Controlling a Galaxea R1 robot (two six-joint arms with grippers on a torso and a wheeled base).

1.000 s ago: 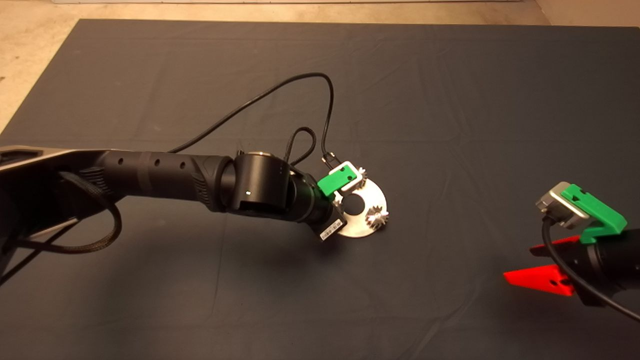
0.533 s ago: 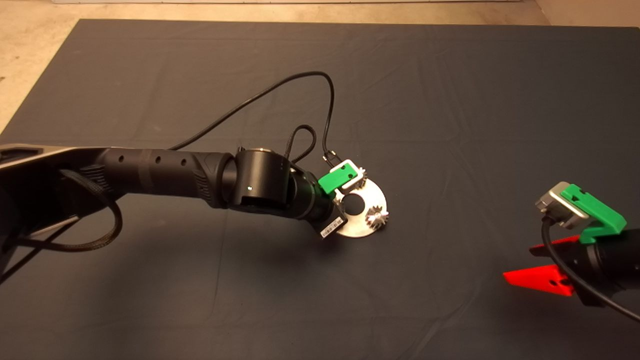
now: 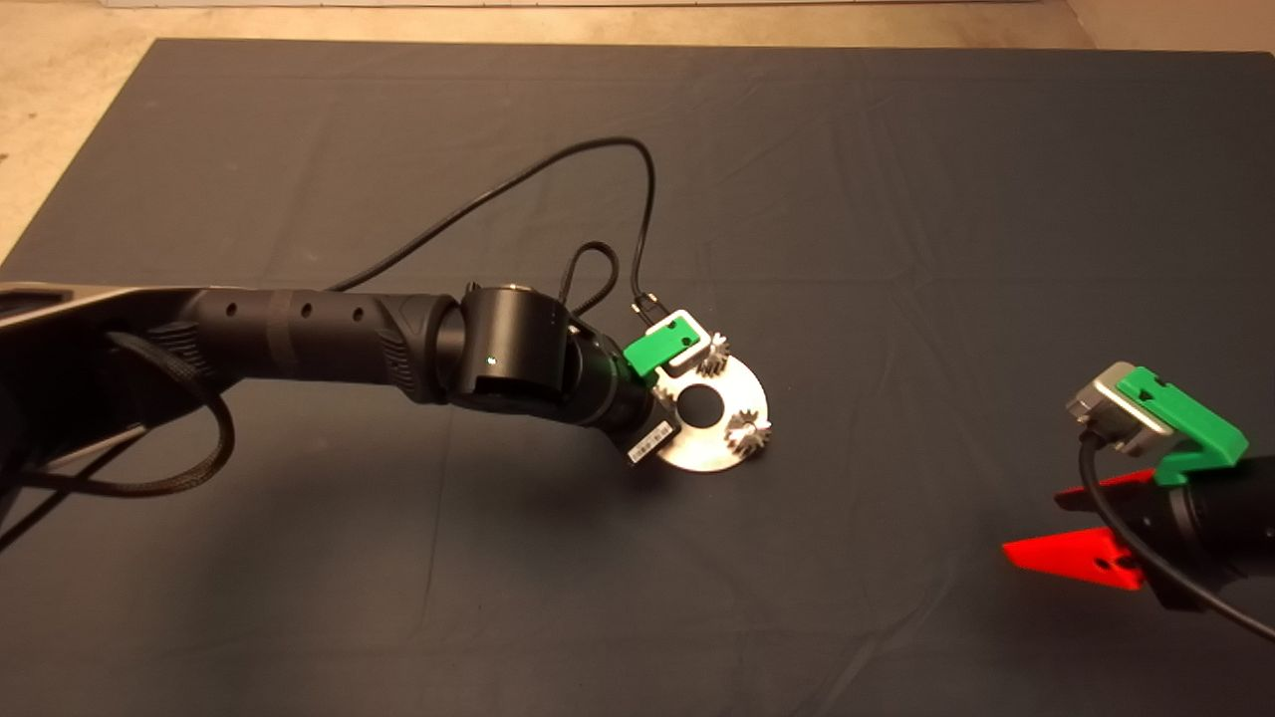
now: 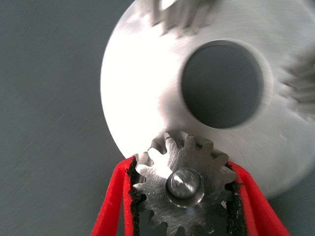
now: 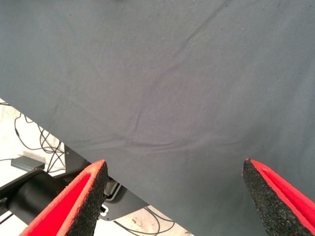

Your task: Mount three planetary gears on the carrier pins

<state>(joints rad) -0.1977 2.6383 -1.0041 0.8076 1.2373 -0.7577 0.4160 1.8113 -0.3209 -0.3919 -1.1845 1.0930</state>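
A shiny round carrier plate (image 3: 697, 453) with a large central hole lies mid-mat. Two planetary gears (image 3: 713, 355) (image 3: 748, 435) sit on it at the far and right rim. In the left wrist view a third planetary gear (image 4: 183, 194) sits over a carrier pin (image 4: 184, 184) at the plate's (image 4: 142, 93) near rim. My left gripper (image 4: 182, 164) is shut on this gear, a pad against its teeth on each side. In the head view the left wrist hides that gear and the fingers. My right gripper (image 3: 1081, 528) waits open at the lower right, holding nothing.
A black cable (image 3: 518, 189) loops from the left wrist over the far mat. The mat's edge (image 5: 59, 137) shows in the right wrist view, with floor and cables beyond it.
The left arm has shifted slightly left and away, uncovering more of the far gear. The plate has moved a little with it. The right arm has not moved.
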